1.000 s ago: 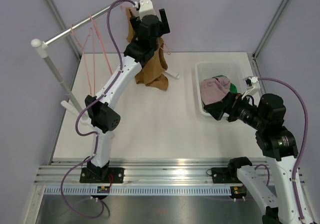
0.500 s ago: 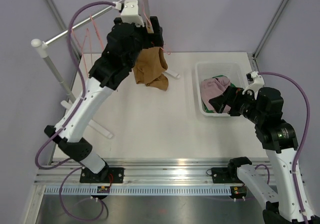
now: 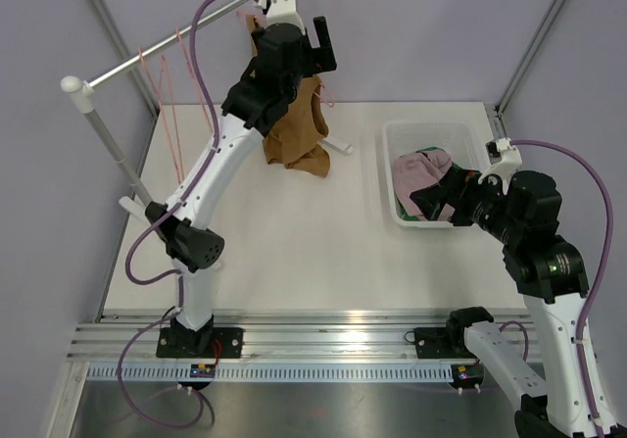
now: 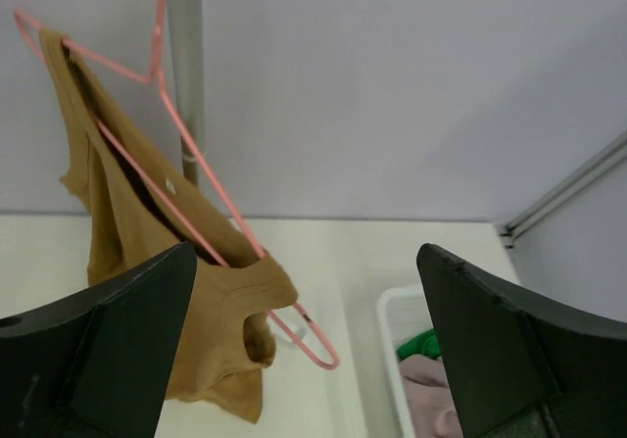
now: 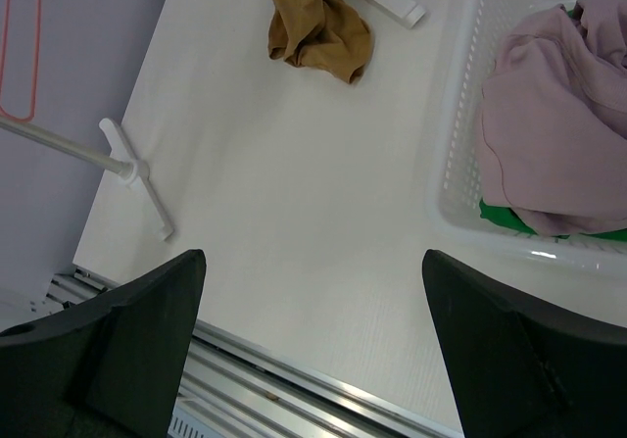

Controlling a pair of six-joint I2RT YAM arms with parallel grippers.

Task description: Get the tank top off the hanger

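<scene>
Altogether, the count is one tank top point(image 4: 118, 232), one pink hanger point(image 4: 331, 362) carrying it, and two bare pink hangers point(image 3: 174, 115) further along the rod point(image 3: 167, 41), as far as their thin wires can be told apart. One white basket point(image 3: 431, 124) sits on the right of the counter point(image 3: 284, 242). It holds two garments, a pink one point(image 5: 549, 124) lying over a green one point(image 5: 509, 218).

The brown tank top is on its hanger at the far end of the rod, beside the grey post. The hanger is tilted steeply, one strap sits high on its upper corner, and the neckline sags along the lower wire. The hem is crumpled on the counter next to the rack's white foot.

Two arms are in view. The left arm point(image 3: 211, 173) rises from its base with the elbow low, and its long link stretches up and away to the far end of the rod. Its wrist is level with the top of the tank top. The left gripper point(image 4: 306, 262) faces the garment with its fingers wide apart and nothing between them.

The right arm point(image 3: 544, 262) is folded, and its wrist points left across the near edge of the basket. The right gripper point(image 5: 312, 262) hangs over bare counter beside the basket, fingers apart and holding nothing.
</scene>
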